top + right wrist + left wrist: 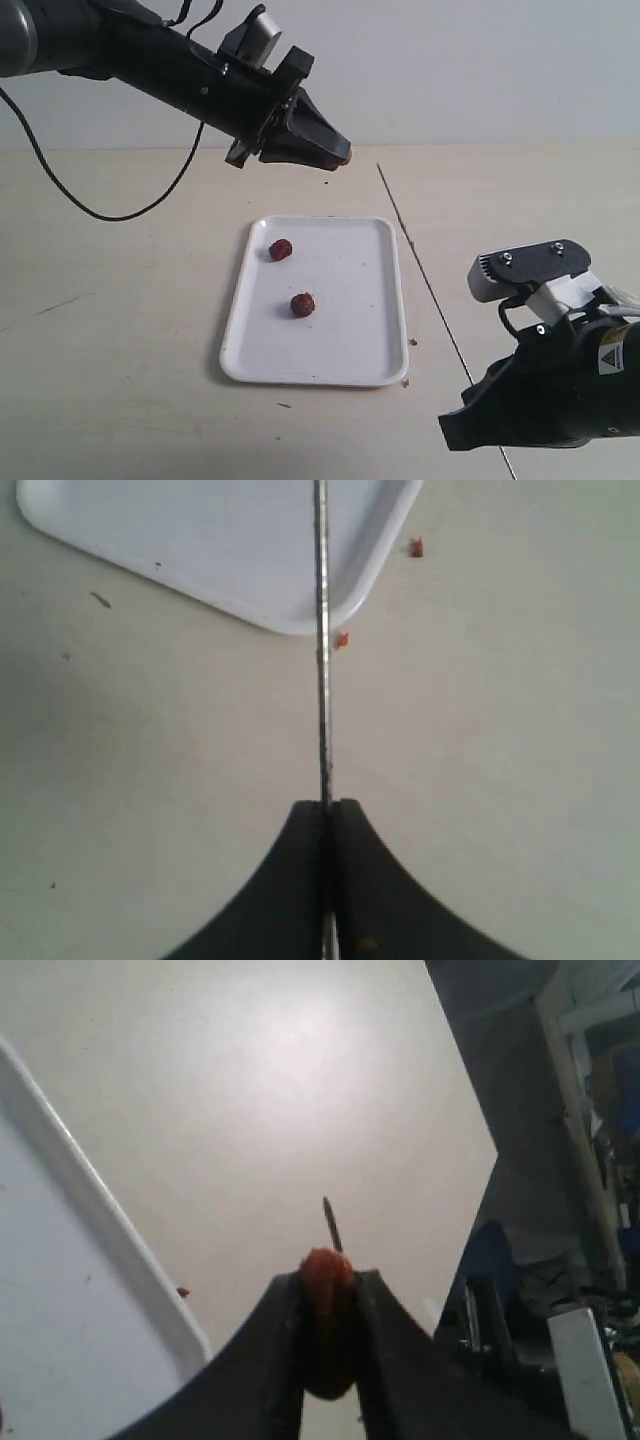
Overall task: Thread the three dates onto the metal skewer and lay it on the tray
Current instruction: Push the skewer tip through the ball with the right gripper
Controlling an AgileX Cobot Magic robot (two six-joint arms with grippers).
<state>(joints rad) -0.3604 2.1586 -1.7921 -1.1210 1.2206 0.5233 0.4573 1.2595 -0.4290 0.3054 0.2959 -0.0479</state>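
Your right gripper [327, 808], nearer than the tray [340, 335], is squeezed tight on the metal skewer [421, 265]. The skewer runs past the tray's right side. On the tray lie the near date [303, 305] and the far date [281, 249], apart. Beyond the tray, up high, your left gripper [338, 156] pinches the third date [325, 1270], right by the skewer's tip.
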